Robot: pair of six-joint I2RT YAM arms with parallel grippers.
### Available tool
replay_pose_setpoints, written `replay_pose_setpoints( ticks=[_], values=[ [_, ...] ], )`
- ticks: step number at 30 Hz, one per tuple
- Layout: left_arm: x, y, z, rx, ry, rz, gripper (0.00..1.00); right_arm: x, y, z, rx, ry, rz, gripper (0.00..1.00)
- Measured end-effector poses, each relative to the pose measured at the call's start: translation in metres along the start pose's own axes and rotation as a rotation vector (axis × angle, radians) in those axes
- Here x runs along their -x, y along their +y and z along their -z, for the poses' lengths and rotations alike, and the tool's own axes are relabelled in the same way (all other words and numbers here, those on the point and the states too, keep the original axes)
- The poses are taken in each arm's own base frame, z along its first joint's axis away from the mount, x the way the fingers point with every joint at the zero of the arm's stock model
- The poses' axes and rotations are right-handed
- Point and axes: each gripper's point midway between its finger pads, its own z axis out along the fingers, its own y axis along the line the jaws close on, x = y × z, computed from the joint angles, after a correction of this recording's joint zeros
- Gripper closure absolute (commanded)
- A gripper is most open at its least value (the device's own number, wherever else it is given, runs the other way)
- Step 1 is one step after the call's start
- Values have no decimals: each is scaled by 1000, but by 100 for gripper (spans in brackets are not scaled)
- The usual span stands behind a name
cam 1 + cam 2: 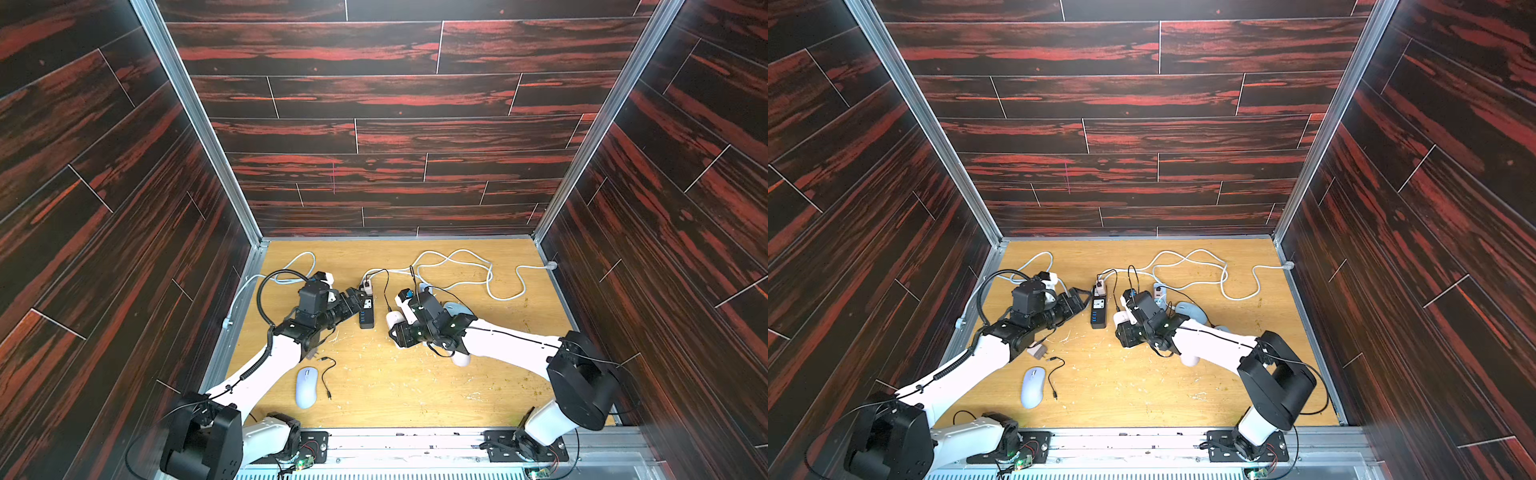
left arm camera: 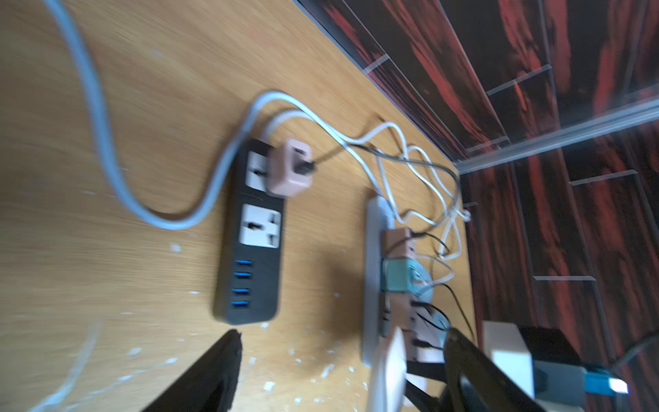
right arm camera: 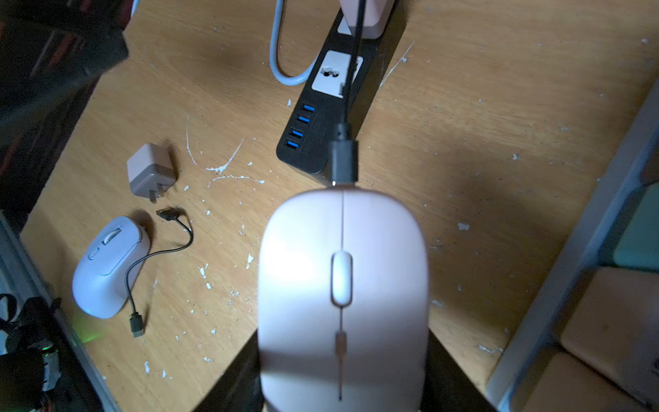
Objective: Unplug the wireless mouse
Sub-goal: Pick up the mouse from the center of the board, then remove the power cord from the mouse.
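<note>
In the right wrist view a pale pink wireless mouse [image 3: 342, 285] sits between the fingers of my right gripper [image 3: 342, 374], which is shut on its sides. A black cable plug [image 3: 344, 160] is seated in the mouse's front end. The cable runs to a pink charger [image 1: 366, 285] on the black power strip [image 1: 366, 316]. In both top views the mouse [image 1: 395, 319] is held just right of the strip. My left gripper [image 1: 359, 297] is open at the strip's left side. In the left wrist view its fingers [image 2: 214, 371] stand wide apart, with the mouse's edge [image 2: 390, 371] between them.
A lilac mouse [image 1: 306, 386], a loose black cable [image 1: 326, 376] and a loose pink charger [image 1: 1037, 352] lie near the front left. A white power strip [image 2: 374, 278] with several chargers lies behind my right gripper, next to a blue-grey mouse [image 1: 1192, 311]. White cables [image 1: 478, 270] loop across the back.
</note>
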Motion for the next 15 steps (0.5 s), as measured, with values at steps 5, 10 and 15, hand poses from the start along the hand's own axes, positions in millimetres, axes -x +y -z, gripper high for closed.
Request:
replay_pose_setpoints(
  ticks=[5,10,15],
  values=[
    [-25,-22,-14,-78,77,-13,23,7,7,0,40,-33,17,100],
    [-32,-18,-23,-68,102,6,27,11,11,1,59,-55,16,100],
    [-38,-7,-32,-38,126,14,34,13,15,3,83,-62,17,100]
  ],
)
